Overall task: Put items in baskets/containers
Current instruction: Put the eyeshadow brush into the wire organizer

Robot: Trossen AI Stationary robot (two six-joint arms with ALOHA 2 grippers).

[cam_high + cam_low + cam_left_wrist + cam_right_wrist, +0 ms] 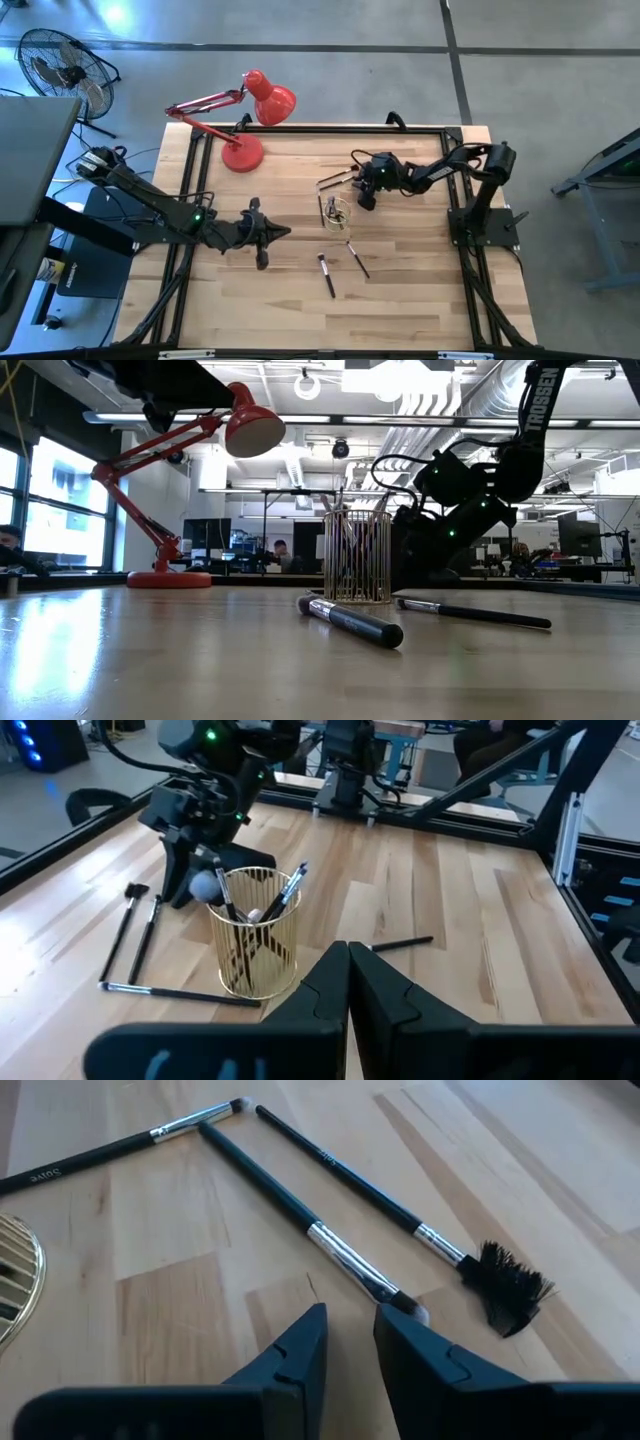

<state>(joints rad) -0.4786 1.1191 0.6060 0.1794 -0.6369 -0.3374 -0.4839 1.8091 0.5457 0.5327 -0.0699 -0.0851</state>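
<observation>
The container is a round gold wire cup [338, 212], not glass, standing upright mid-table [255, 932] [357, 556] with several dark-handled brushes inside. Three brushes [335, 1245] lie on the wood at its far side, below my right gripper [351, 1325]. That gripper is open by a narrow gap [365, 197], and the middle brush's bristle tip [408, 1308] lies just off one finger. Two more brushes [326, 275] [357, 258] lie nearer the table's near edge. My left gripper [268, 233] waits shut [347, 958] left of the cup, holding nothing.
A red desk lamp [242, 152] stands at the far left corner, its head [272, 102] reaching over the far edge. A black frame rail [330, 128] runs along the table's far edge. Bare wood lies near the table's near edge [300, 320].
</observation>
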